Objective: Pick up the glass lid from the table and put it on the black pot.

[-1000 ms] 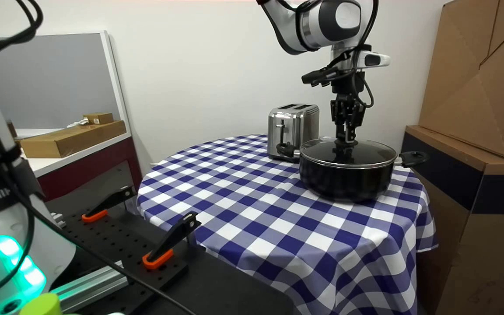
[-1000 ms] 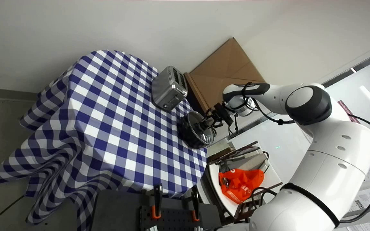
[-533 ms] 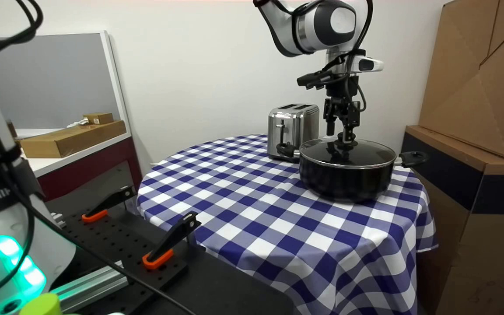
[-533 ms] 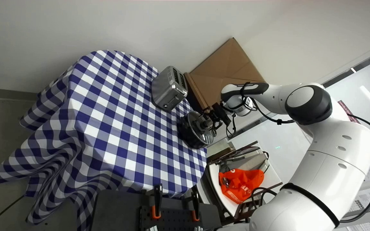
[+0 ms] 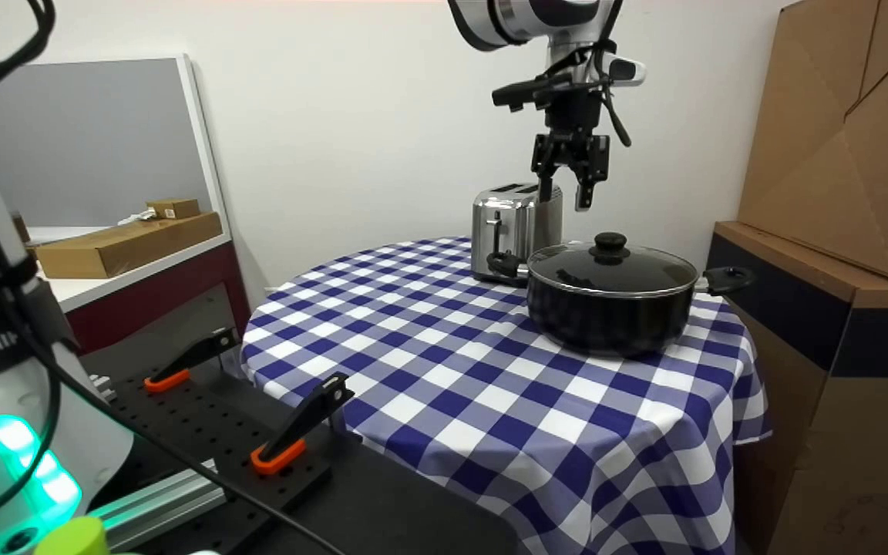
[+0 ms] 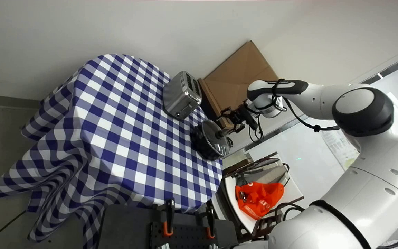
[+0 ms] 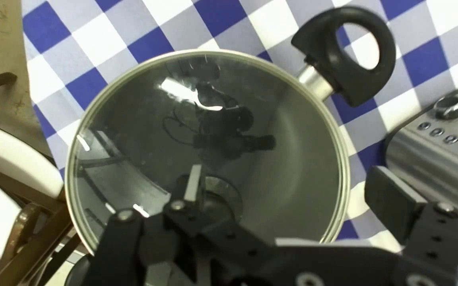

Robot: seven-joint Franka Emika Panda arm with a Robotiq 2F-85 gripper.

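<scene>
The glass lid point(image 5: 656, 270) lies flat on the black pot point(image 5: 606, 322), its rim level with the pot's top. Its black knob point(image 5: 610, 245) points up with nothing around it. Pot and lid stand on the checkered table point(image 5: 428, 339). My gripper point(image 5: 564, 200) hangs in the air above the lid, a little to one side of the knob, with its jaws wide apart. In the wrist view, one finger point(image 7: 193, 186) partly covers the knob and the other finger point(image 7: 392, 198) shows near the toaster. Nothing is between them.
A silver toaster point(image 5: 517, 231) stands close beside the pot, near one pot handle point(image 7: 356, 55). Large cardboard boxes point(image 5: 837, 154) rise past the table's edge. Orange-tipped clamps point(image 5: 301, 424) sit on the dark workbench. A chair with an orange bag point(image 6: 259, 199) stands beyond the table.
My gripper has opened, let go of the knob, and risen away from the lid, shifting toward the toaster's side. Lid and pot have stayed in place.
</scene>
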